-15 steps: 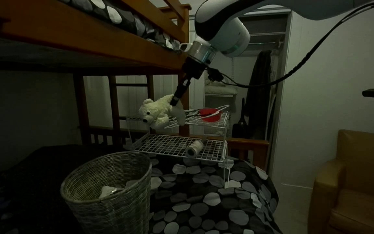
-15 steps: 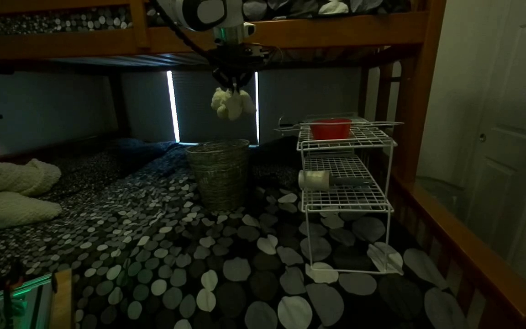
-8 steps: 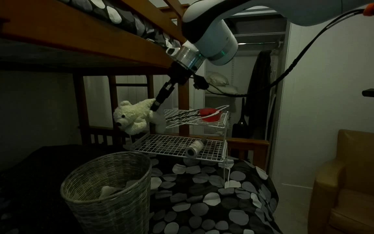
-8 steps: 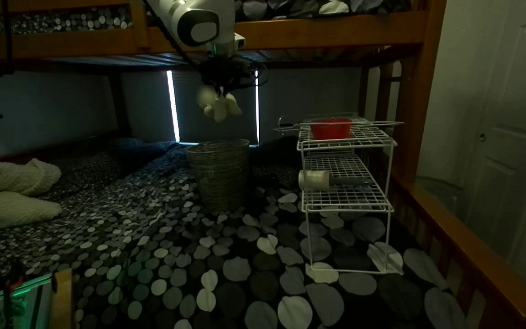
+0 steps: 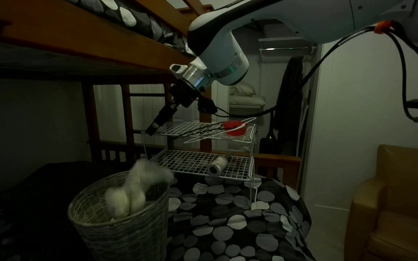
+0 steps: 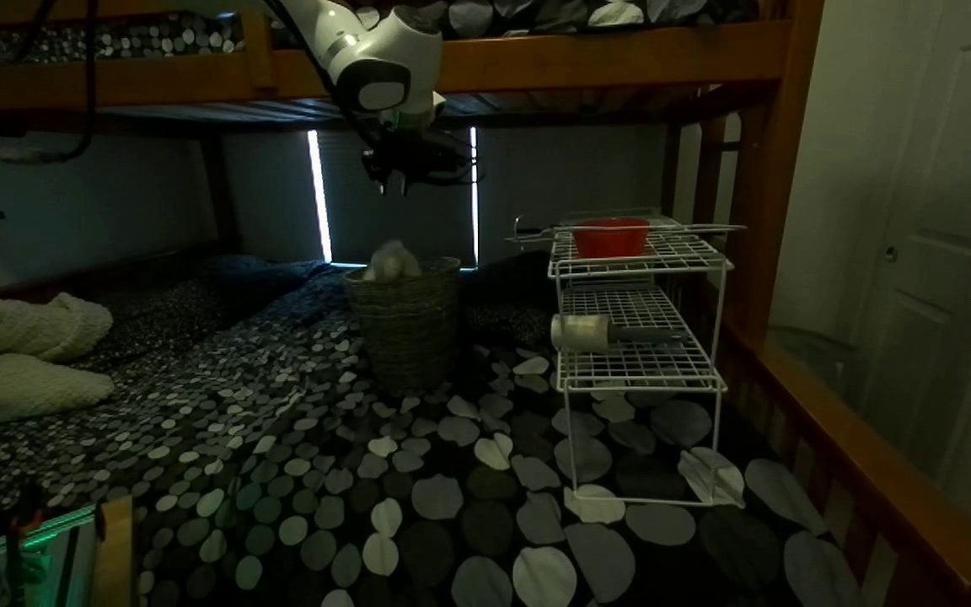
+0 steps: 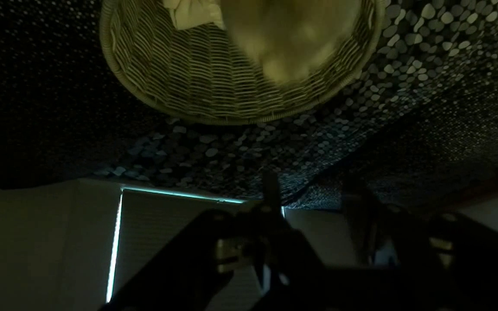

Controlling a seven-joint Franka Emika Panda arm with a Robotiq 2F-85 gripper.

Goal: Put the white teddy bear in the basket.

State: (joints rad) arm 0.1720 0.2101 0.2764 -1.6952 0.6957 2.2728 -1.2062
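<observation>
Jaws are standing clearly apart and gripping nothing, having just let go of the white teddy bear [image 5: 136, 186], now tumbling in a blur below them. The bear is dropping into the mouth of the basket [image 5: 132, 235], partly showing above the rim; whether it is touching the inside is unclear. That release is apparently completing the task, barring a bounce out. Off to the jaws' side, a wire rack [image 6: 641, 389] is standing.

Wht teddy [image 5: 135, 186], blurry, partly in bskt [image 5: 132, 233]

Bedroom (1 bunk bed [image 6: 553, 66]).
</observation>
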